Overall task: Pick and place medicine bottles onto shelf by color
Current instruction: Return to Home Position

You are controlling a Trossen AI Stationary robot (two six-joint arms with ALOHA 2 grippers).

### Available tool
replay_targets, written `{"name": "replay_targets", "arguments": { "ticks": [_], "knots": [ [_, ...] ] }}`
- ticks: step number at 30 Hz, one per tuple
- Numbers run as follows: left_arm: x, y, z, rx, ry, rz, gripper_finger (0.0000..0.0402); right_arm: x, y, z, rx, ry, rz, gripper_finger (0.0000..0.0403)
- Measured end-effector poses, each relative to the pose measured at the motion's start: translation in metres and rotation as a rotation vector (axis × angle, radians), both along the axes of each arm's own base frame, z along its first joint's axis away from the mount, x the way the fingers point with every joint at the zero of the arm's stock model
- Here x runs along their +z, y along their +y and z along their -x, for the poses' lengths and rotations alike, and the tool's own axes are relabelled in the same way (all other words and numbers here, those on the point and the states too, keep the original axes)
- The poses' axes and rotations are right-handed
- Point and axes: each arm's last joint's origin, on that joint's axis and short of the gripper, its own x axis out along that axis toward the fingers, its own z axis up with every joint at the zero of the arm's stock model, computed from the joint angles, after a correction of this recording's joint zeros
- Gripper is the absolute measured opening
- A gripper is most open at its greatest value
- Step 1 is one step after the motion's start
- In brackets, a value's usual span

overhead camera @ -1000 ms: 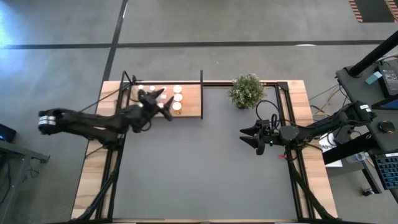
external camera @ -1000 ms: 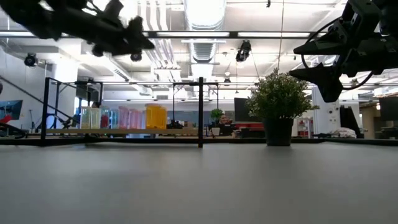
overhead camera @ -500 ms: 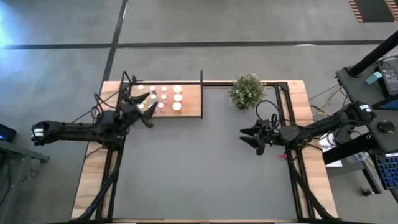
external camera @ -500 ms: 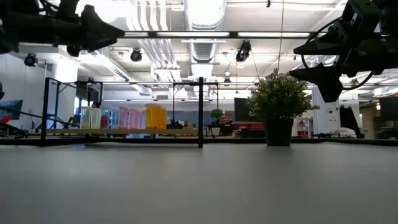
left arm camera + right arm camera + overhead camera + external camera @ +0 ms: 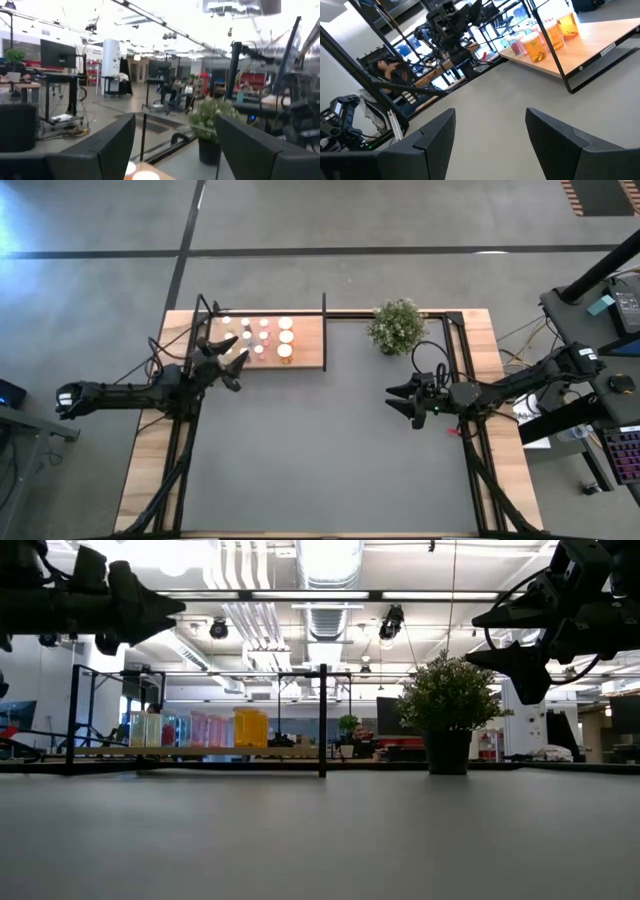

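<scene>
The shelf [image 5: 305,345] is a light-wood board with black posts at the table's far left. Several white-capped medicine bottles [image 5: 264,336] stand on it on their bases. In the low view they show grouped by color: yellow-green [image 5: 145,728], pink [image 5: 205,728], orange [image 5: 250,727]. My left gripper [image 5: 230,355] is open and empty, high above the shelf's near-left corner. My right gripper [image 5: 398,398] is open and empty, in the air near the table's right side; its wrist view shows the shelf [image 5: 600,42] and orange bottles [image 5: 537,47] farther off.
A bushy green potted plant [image 5: 396,326] stands at the far edge, right of the shelf; it also shows in the low view [image 5: 448,705]. Black frame rails [image 5: 462,370] run along the table's sides. The dark grey tabletop [image 5: 320,450] lies between the arms.
My left gripper has drawn back from over the bottles toward the table's left edge, staying high and empty. The bottles stand as before. My right arm has kept still.
</scene>
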Motion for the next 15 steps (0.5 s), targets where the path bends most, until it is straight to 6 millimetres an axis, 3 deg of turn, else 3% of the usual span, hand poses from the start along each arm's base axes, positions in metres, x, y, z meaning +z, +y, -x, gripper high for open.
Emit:
{"name": "replay_targets", "arguments": {
  "ticks": [15],
  "knots": [
    [-0.009,0.0004,-0.0038,-0.001,0.093,0.013,0.0259,0.0,0.0,0.0,0.0,0.0,0.0,0.0231]
  ]
}}
